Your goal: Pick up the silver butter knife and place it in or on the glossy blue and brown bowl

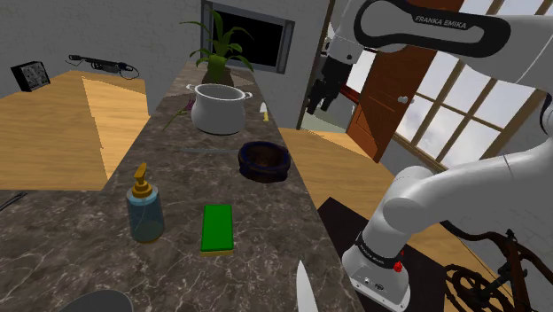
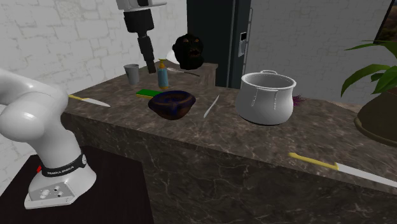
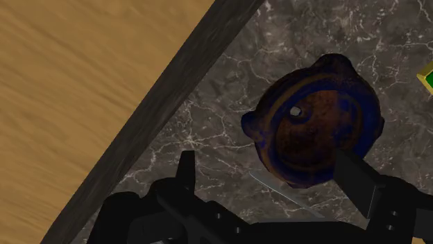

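**Shoulder view.** The white arm reaches over a dark marble counter. Its black gripper hangs in the air at 2 o'clock from the blue and brown bowl, well above the counter top. A white pot stands at 11 o'clock from the bowl. A green sponge lies at 7 o'clock and a soap dispenser stands at 8 o'clock. A potted plant stands at 12 o'clock from the pot.

**Second exterior view.** The butter knife, a thin silver strip, lies flat on the counter at 3 o'clock from the bowl. It sits between bowl and pot, just beside the bowl and apart from the pot. The gripper points down at 11 o'clock from the bowl, clear of it. A yellow-handled knife lies at 9 o'clock from the bowl, near the counter's edge. A second yellow-handled knife lies at 4 o'clock from the pot.

**Wrist view.** The two fingers stand wide apart and clasp nothing. Well below them, the bowl sits nearer one finger. The butter knife lies on the marble just beside the bowl's rim, in line with the gap between the fingers and untouched. A wooden floor shows beyond the counter's edge.
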